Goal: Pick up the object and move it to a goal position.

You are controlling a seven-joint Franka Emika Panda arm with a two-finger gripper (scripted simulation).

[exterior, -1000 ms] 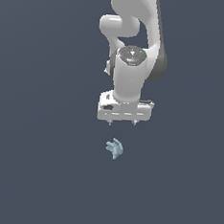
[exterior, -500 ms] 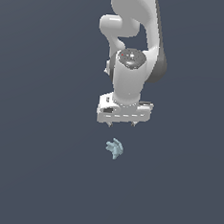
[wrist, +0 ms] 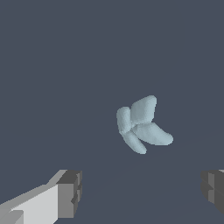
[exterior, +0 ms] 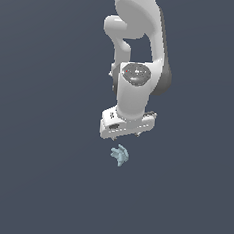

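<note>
Across the whole exterior view stretches a flat, dark slate-grey surface, unbroken by any edge, wall or marker, so no goal position can be read from these frames. Above it stands the white Panda arm, its links stacked nearly vertical and its wrist pointed straight down, a posture that suits a top-down pick. Below the wrist sits the gripper, hanging just above the surface and a little up-frame of the object, apart from it and not touching.

From the wrist view the jaws stand spread wide, released and holding nothing: one dark fingertip shows at one side of the picture and its partner at the opposite edge, with bare floor between them. That gap looks far wider than the object, which lies ahead of the fingers rather than between them (so, by my reading, the hand must shift over it before it lowers).

Smallest of all is the object itself, a pale blue-grey lump of several finger-like lobes fanning from one joint, resting alone on the surface. Nothing crowds it on any side, so approach room is free all round; the lobes' uneven outline is the likelier difficulty for a square grip.
</note>
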